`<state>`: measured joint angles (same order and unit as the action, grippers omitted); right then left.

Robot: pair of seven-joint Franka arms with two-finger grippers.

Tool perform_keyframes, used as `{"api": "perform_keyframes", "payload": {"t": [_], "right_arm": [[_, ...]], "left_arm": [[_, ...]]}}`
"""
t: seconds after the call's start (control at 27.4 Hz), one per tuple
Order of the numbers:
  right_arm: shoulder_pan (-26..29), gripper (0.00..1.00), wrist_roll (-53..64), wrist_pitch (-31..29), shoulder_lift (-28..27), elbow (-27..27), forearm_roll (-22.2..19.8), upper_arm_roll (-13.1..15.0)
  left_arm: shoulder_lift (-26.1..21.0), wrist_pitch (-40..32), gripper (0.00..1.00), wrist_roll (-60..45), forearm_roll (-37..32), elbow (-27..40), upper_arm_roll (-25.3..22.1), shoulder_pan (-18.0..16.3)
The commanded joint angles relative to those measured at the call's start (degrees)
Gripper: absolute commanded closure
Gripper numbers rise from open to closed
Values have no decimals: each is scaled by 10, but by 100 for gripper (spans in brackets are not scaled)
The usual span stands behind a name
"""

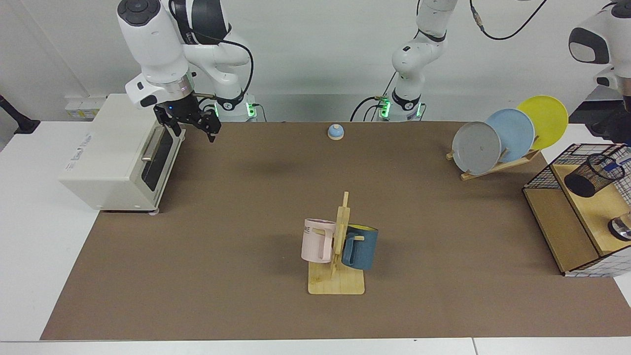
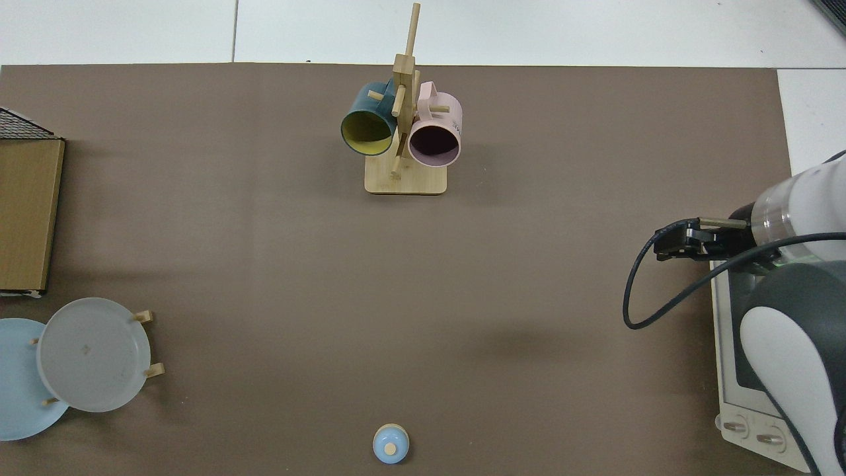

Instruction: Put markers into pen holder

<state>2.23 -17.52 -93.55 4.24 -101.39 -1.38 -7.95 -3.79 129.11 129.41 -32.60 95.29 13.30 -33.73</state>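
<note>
Marker [image 1: 613,167] in pen holder [image 1: 591,176] at 3 o'clock, unclear if released yet; left gripper [image 1: 613,129] above, grip unreadable; right gripper [image 1: 193,132] waiting at 10 o'clock, fingers [image 1: 212,134] spread, empty.

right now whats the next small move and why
Probably just make sure the left claw is open, so the marker is let go into the holder. The marker is in the holder, its blue tip showing at the rim, and no other marker shows. The left claw is out of view, so I can't tell whether it still has the marker; the right claw waits by the oven.
</note>
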Motion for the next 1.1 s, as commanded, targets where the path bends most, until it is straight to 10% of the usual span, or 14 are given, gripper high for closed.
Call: {"api": "perform_keyframes", "payload": {"t": [0.0,0.07,0.11,0.55,1.06], "right_arm": [[9,0,18,-8,8,-5,6,-6],[9,0,18,-8,8,-5,6,-6],[9,0,18,-8,8,-6,6,-6],[11,0,18,-10,8,-5,6,-6],[12,0,17,-10,8,-5,6,-5]], "left_arm": [[5,7,92,8,11,10,4,-10],[4,5,5,13,11,8,4,-9],[4,4,0,8,11,5,5,-7],[17,-46,0,-27,75,-11,30,-1],[45,-238,0,-544,220,-10,117,1]]}}
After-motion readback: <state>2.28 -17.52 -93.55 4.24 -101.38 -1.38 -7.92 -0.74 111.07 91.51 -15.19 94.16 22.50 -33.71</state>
